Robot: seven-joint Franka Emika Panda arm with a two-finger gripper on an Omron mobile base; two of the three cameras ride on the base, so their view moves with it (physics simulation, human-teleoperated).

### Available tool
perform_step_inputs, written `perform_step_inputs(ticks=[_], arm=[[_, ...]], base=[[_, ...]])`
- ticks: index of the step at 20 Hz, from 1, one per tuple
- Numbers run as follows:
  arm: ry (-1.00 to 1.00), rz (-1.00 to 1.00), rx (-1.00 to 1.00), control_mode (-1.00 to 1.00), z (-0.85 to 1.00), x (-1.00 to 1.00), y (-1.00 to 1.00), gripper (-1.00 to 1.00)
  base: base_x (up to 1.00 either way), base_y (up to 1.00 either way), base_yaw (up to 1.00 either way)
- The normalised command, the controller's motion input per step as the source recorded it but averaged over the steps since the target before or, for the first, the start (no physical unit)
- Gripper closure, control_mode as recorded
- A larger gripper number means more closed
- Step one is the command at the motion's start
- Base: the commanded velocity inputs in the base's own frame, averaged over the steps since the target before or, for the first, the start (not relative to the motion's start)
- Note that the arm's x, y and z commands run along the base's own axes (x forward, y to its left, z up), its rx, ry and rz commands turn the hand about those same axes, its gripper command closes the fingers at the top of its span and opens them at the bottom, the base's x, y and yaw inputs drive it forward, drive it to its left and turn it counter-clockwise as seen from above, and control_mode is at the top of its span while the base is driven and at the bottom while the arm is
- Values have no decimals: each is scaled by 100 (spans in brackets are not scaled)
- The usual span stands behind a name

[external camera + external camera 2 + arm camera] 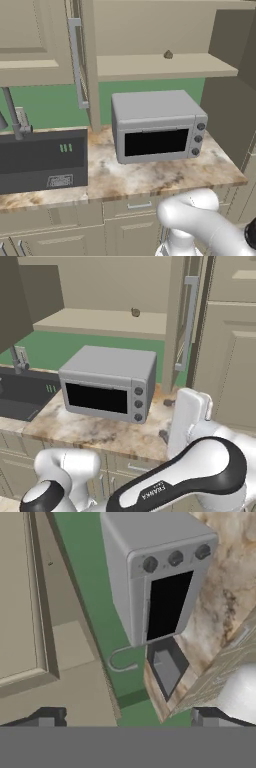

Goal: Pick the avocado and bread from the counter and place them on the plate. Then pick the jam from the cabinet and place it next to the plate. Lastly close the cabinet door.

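From my base cameras I see the cabinet [165,67] standing open, and on its plain beige shelf sits the jam [168,54], a tiny brown lump with a narrower top, alone on the shelf and toward its right part in the left base view. The cabinet door [82,60] is swung out toward me, edge-on, with its long vertical silver bar handle [76,62] facing left. Below the shelf, a grey microwave [156,125] stands on the marbled desk [150,177], its door shut and its three knobs in a column on the right side of its front. To the left of the microwave the dark sink [42,160] is set into the desk, with the faucet [14,115] behind it. In the right base view the two small dark shapes just right of the microwave are my gripper's spread finger tips. In the hand view my tool [125,718] has its two finger tips spread wide apart at the bottom corners, gripping nothing, looking over the microwave's front and the sink beyond.
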Motion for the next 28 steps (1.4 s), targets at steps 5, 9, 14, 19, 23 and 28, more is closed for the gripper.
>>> perform_step_inputs(ticks=[5,9,14,19,23,28], arm=[[0,6,9,-100,0,24,-5,-100],[0,6,8,-100,0,16,-5,-100],[0,4,5,-100,0,15,0,-100],[0,2,4,-100,0,4,-9,-100],[-2,0,2,-100,0,1,-14,-100],[0,0,0,-100,0,22,0,-100]], base=[[0,0,0],[0,0,0],[0,0,0],[0,0,0],[0,0,0],[0,0,0]])
